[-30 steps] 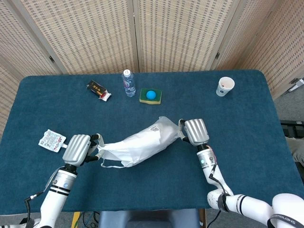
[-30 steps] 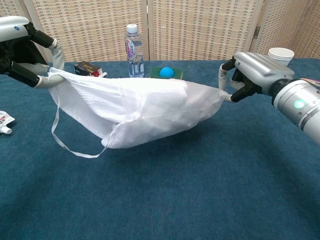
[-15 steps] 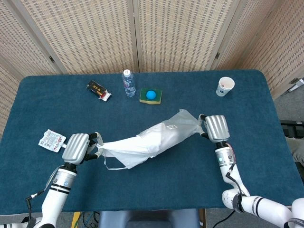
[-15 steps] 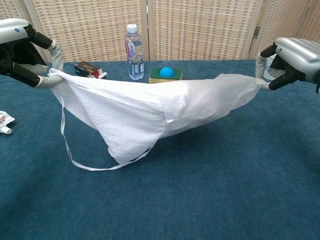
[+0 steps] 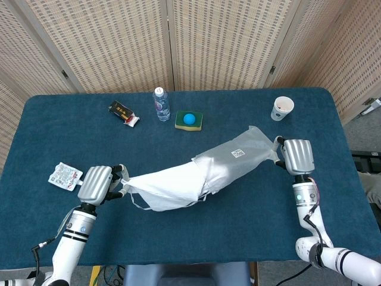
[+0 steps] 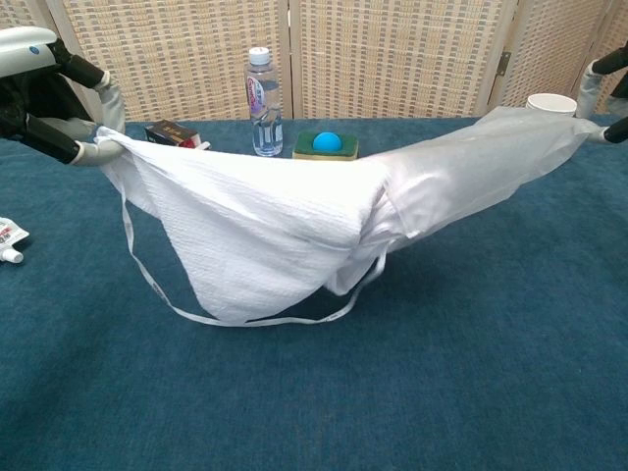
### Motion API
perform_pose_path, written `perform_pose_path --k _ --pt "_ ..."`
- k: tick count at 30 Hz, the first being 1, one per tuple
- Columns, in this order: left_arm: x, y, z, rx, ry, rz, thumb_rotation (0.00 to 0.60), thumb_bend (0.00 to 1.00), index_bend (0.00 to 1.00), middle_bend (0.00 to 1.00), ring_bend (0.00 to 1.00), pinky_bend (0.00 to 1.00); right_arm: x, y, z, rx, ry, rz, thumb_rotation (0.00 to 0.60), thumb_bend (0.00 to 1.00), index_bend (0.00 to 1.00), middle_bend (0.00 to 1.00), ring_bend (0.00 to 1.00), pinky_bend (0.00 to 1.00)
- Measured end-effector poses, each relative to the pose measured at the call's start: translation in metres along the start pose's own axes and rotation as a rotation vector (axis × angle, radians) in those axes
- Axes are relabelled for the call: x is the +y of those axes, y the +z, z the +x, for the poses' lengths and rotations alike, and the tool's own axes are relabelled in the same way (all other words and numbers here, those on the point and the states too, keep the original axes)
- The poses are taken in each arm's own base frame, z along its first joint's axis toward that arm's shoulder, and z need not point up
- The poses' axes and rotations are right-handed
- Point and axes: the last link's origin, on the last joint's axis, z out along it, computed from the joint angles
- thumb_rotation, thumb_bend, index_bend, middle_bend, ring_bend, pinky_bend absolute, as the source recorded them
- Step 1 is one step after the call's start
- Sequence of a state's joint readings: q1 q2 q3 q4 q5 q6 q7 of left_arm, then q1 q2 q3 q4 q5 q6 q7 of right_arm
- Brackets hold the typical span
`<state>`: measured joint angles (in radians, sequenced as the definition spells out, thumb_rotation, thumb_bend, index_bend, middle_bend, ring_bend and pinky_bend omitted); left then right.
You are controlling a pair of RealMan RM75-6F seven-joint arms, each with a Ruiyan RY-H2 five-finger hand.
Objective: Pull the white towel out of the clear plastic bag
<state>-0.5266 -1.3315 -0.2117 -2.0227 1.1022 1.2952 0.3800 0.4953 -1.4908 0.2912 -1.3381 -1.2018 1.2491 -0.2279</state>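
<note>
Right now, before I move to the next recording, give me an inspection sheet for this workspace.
Surface: table, blue cloth.
Job's things: white towel partly out of clear plastic bag, both in the air.
Clutter: water bottle, sponge with blue ball, paper cup, dark box, sachet.
Hands: left hand holds towel; right hand holds bag.
Cables: thin wire at left forearm.
Surroundings: woven folding screens.

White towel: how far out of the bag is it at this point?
Mostly out. The left hand grips the white towel; the right hand holds the clear plastic bag, both lifted off the table. The towel's right end is still inside the bag's mouth; that last part has to slip free.
</note>
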Motion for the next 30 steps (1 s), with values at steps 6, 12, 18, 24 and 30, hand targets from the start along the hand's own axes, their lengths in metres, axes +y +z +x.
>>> perform_pose_path --k 6,12,18,24,30 --pt "0.001 0.001 0.002 0.006 0.001 0.0 0.6 0.74 0.83 1.0 1.0 1.0 0.011 -0.002 0.006 0.009 0.001 -0.018 0.6 0.78 0.72 1.0 1.0 1.0" --pt "0.002 0.0 0.004 0.004 -0.006 -0.005 0.6 0.74 0.77 1.0 1.0 1.0 0.009 -0.003 0.004 -0.008 0.009 -0.004 0.6 0.54 0.67 1.0 1.0 1.0" --pt "0.002 -0.005 0.006 -0.014 -0.004 -0.027 0.6 0.53 0.32 1.0 0.99 1.0 0.007 -0.005 0.006 -0.017 0.03 0.018 0.6 0.0 0.3 1.0 1.0 1.0" --pt "0.001 -0.007 0.012 -0.004 0.004 -0.04 0.6 0.09 0.18 1.0 0.98 1.0 0.012 -0.008 0.016 -0.003 0.047 0.035 0.6 0.0 0.07 1.0 0.97 0.99" --pt "-0.005 -0.01 0.015 -0.011 0.004 -0.034 0.6 0.0 0.14 1.0 0.97 1.0 0.022 -0.013 0.03 0.009 0.056 0.034 0.6 0.0 0.0 0.83 0.79 0.86"
